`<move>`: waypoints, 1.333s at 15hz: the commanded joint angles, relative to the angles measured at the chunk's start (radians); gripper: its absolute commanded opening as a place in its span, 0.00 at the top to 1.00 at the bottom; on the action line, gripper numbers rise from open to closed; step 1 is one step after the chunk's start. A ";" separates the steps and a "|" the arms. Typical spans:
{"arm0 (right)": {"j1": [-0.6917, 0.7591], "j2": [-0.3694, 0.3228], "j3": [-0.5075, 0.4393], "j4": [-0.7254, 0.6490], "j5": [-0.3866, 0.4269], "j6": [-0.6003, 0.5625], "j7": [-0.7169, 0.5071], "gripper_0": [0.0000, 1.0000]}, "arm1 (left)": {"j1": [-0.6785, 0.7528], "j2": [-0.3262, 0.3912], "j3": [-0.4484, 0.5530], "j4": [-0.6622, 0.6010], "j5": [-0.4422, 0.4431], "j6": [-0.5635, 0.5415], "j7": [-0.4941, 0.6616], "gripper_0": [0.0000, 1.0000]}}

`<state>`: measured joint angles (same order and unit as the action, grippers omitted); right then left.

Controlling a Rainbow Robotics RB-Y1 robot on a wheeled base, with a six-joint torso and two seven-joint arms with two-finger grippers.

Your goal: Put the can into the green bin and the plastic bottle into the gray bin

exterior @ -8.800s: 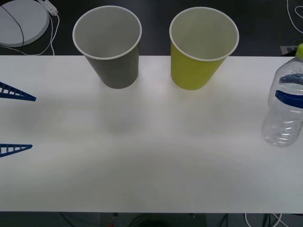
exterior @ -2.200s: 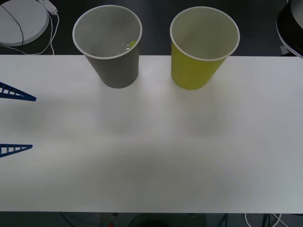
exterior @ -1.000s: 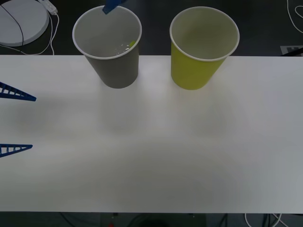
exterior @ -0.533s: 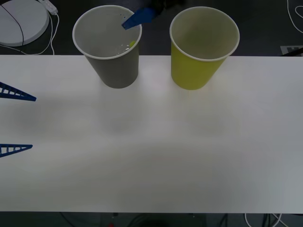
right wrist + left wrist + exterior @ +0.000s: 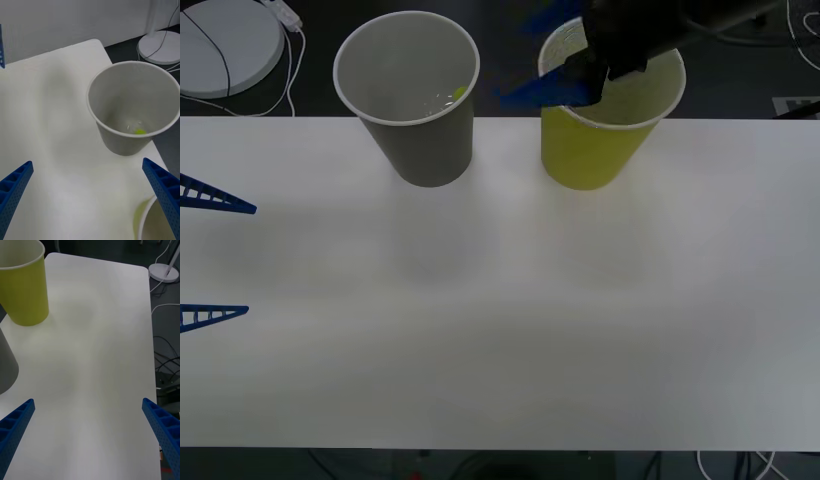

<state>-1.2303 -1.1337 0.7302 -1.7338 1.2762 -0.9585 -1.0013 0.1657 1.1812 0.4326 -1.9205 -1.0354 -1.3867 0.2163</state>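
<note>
The gray bin point(image 5: 420, 140) stands at the table's far edge with the plastic bottle point(image 5: 134, 126) lying inside it; its lime cap point(image 5: 460, 94) shows near the inner wall. To its right is the green bin point(image 5: 590, 150). My right gripper point(image 5: 520, 60) hangs open above the gap between the two bins, its dark arm crossing over the green bin's mouth, nothing between its fingers point(image 5: 161, 183). My left gripper point(image 5: 248, 260) waits open at the table's left edge. The can is out of view.
The white table point(image 5: 500, 330) stretches bare in front of the bins. Behind its far edge the floor holds a round white lamp base point(image 5: 225, 40) and loose cables. In the left wrist view the green bin point(image 5: 24, 288) and the gray bin's side point(image 5: 5, 363) stand ahead.
The bottle, once standing at the table's right, now lies in the gray bin. In the last second my right gripper swung rightward from over the gray bin toward the green bin.
</note>
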 commanded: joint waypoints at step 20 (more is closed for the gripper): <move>1.250 -0.077 -0.818 -0.484 -0.057 0.050 0.627 0.00 | 0.000 0.000 0.000 0.000 0.000 0.000 0.000 0.00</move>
<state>-0.0204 -1.2141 -0.0701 -2.2149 1.2232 -0.9081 -0.4190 0.1657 1.1812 0.4326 -1.9205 -1.0354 -1.3867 0.2163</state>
